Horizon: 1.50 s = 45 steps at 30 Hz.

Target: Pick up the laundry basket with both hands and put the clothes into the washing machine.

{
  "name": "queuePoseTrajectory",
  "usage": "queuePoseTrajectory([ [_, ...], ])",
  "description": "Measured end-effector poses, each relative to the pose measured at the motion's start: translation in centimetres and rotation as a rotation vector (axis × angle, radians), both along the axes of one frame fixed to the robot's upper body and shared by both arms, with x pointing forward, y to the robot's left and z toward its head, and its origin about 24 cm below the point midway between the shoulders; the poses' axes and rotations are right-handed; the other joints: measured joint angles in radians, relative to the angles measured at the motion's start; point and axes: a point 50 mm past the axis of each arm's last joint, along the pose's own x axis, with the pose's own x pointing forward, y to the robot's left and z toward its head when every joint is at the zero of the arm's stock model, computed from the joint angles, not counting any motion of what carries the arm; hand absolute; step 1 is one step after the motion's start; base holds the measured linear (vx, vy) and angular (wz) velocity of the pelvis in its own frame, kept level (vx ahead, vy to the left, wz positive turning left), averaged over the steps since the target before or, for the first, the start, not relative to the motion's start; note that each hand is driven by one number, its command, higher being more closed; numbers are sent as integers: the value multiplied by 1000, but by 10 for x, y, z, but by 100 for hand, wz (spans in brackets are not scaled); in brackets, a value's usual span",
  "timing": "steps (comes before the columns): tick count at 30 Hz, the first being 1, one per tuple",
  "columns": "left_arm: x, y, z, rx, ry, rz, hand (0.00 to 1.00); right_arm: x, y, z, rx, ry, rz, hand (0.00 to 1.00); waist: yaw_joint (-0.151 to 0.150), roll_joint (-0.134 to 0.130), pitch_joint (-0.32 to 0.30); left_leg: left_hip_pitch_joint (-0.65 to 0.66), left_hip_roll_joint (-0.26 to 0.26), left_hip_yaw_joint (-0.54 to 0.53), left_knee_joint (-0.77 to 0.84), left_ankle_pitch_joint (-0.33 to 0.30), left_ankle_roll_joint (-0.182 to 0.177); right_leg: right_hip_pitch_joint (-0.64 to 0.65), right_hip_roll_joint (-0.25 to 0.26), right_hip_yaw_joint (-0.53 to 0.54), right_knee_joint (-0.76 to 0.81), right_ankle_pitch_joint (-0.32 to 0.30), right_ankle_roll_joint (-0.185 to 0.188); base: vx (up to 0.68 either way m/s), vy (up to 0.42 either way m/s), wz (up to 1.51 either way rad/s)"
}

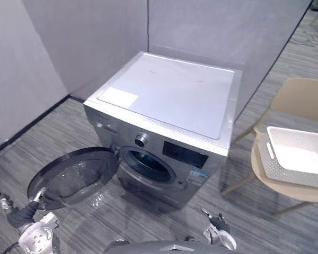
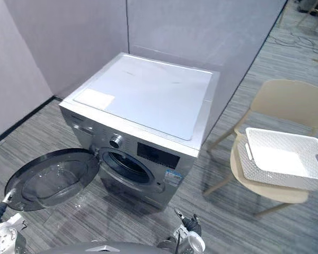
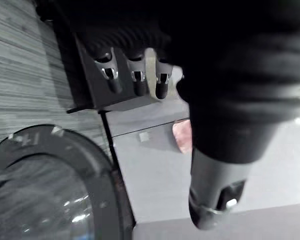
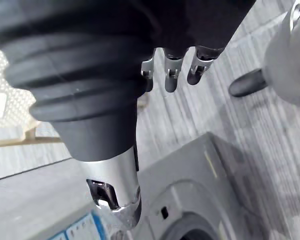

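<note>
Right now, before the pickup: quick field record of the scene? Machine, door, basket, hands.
washing machine: silver front-loader, on the floor
door: swung open to the robot's left, drum exposed
laundry basket: white, on the beige chair, right of the machine
basket contents: cannot tell clothes; inside looks plain white
left hand: low near the door, fingers straight, empty
right hand: low before the machine, fingers straight, empty
status: basket not yet grasped

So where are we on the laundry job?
Done: the washer door stands open. In hand: nothing; left hand and right hand are open and empty. Left: lift the basket off the chair, then load the washer.
</note>
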Motion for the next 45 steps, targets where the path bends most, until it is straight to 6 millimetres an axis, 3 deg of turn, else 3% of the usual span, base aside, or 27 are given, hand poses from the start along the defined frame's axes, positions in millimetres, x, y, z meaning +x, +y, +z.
queuePoseTrajectory([
  [6, 34, -22, -8, -139, -101, -52, 0, 6, 0, 3, -6, -19, 0, 0, -2, -48, 52, -84, 55, 29, 112, -42, -2, -77, 37, 41, 10, 52, -10, 27, -24, -28],
  [8, 42, -30, -11, -179, -121, -73, 0, 7, 0, 4, -10, -23, -6, 0, 0, -46, 60, -81, 71, 34, 112, -52, 9, -89, 58, 81, 28, 82, 4, -49, 32, -19],
  [9, 47, -34, -10, -190, -140, -85, 0, 10, 0, 5, -11, -31, -3, 0, -1, -37, 72, -80, 82, 40, 119, -55, 15, -111, 58, 124, 124, 21, 6, -12, 4, 18],
  [10, 50, -37, -9, -198, -151, -99, 0, 7, 0, 3, -10, -23, -4, 0, -1, -48, 75, -69, 80, 22, 126, -55, 15, -135, 58, 171, 321, -92, -1, 17, -19, 32],
  [12, 49, -40, -11, -200, -142, -117, 0, -2, -1, 1, -10, -6, -14, 0, 7, -61, 74, -49, 71, 3, 139, -55, 16, -100, 68, 198, 377, -157, -3, 88, -63, 36],
  [16, 43, -43, -15, -204, -116, -140, 0, 9, 1, 7, -24, -54, 5, 0, 55, -68, 63, -85, 48, -5, 134, -36, 13, -24, 72, 191, 174, -207, 8, 8, -98, 10],
  [17, 44, -46, -15, -207, -115, -160, 0, 11, 0, 8, -28, -59, 9, 0, 55, -45, 78, -104, 52, -33, 151, -28, 20, -7, 79, 173, 152, -202, 5, -51, -121, 42],
  [19, 43, -48, -15, -208, -112, -179, 0, 11, 1, 8, -26, -54, 20, 0, 58, -25, 91, -104, 63, -64, 190, -26, 21, 22, 79, 153, 157, -207, 0, -44, -77, 34],
  [23, 30, -43, -6, -168, -125, -183, 0, 30, 9, 15, -29, -106, 70, 0, 60, -23, 111, -162, 74, -218, 413, -22, 23, 33, 68, 164, 239, -252, -11, -114, -48, -3],
  [25, 26, -43, -2, -157, -135, -192, 0, 38, 12, 18, -30, -126, 85, 0, 60, -24, 110, -172, 68, -252, 429, -20, 24, 25, 68, 177, 247, -268, -19, -100, 33, -6],
  [28, 24, -41, 4, -139, -151, -180, 0, 38, 19, 17, -20, -120, 111, 0, 55, -34, 100, -120, 37, -275, 281, -22, 22, 18, 67, 180, 224, -261, -22, -103, 44, 12],
  [30, 22, -39, 13, -108, -177, -158, 0, 37, 19, 17, -18, -116, 114, 0, 49, -36, 90, -82, 26, -272, 169, -33, -10, 18, 65, 167, 217, -239, -19, -58, 44, 21],
  [35, 21, -35, 23, -34, -168, -148, 0, 26, 17, 12, -20, -86, 100, 0, 47, -50, 51, -70, -30, -278, 82, 8, 14, 22, 18, 130, 188, -208, 6, -41, 67, 17],
  [40, 13, -13, 35, 69, -156, -71, 0, 21, 14, 10, -17, -70, 93, 0, 46, -49, 49, -90, -36, -274, 31, 38, 13, 17, 25, 122, 115, -162, 6, -1, 12, 2],
  [43, 20, -4, 44, 118, -164, -56, 0, 20, 14, 9, -10, -60, 95, 0, 50, -55, 51, -128, -29, -271, 30, 45, 7, -6, 38, 121, 77, -134, 3, 20, 9, -7],
  [45, 38, 3, 61, 192, -196, -94, 0, 24, 14, 11, -16, -69, 110, 0, 51, -66, 57, -188, -17, -271, 33, 55, 6, -49, 55, 122, 43, -92, 6, 31, 2, -10],
])
